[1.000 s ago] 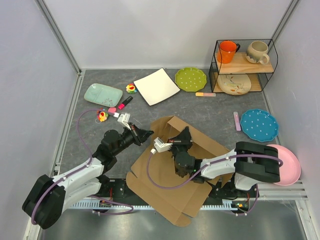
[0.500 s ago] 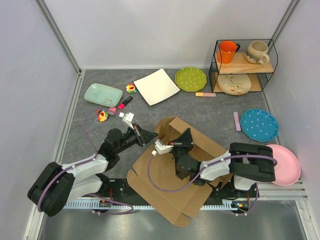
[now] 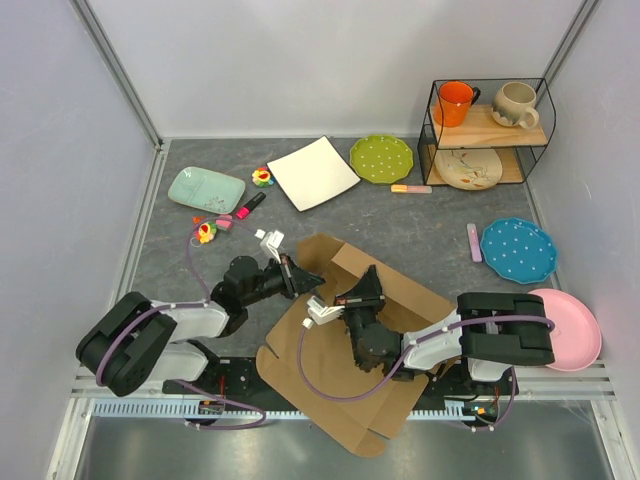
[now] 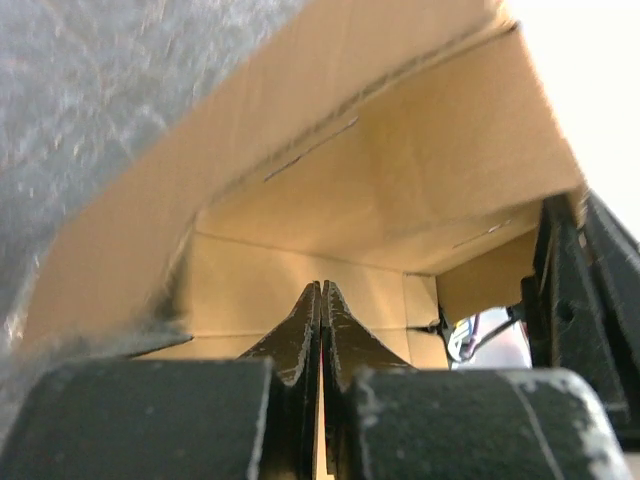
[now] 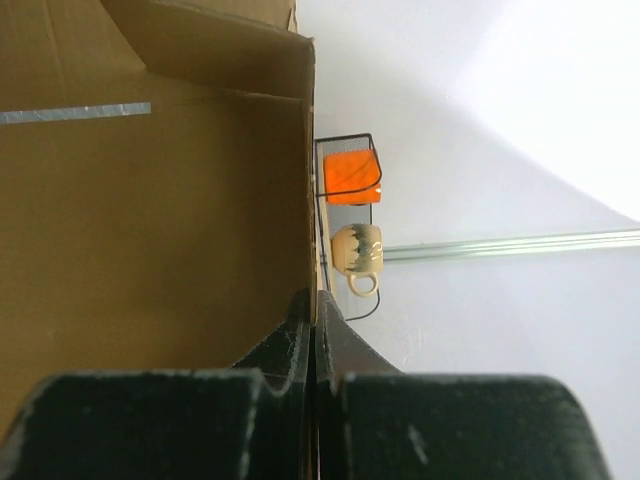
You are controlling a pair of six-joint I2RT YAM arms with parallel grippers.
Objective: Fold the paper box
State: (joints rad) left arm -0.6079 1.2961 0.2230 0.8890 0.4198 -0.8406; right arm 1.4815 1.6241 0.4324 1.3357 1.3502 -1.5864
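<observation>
Paper box (image 3: 340,400) lies on the near side of the white square plate (image 3: 313,172), half raised, with its far walls standing. Left arm (image 3: 190,318) stretches low, nearer and to the left of that plate; the left gripper (image 3: 308,283) is shut but empty, close to the box's left flap. Right arm (image 3: 440,340) doubles back over the cardboard, with the right gripper (image 3: 368,275) clamped on an upright wall.

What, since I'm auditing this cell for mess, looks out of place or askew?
The paper box lies skewed to the table, its near corner hanging past the front edge. Nothing looks spilled or torn.
</observation>
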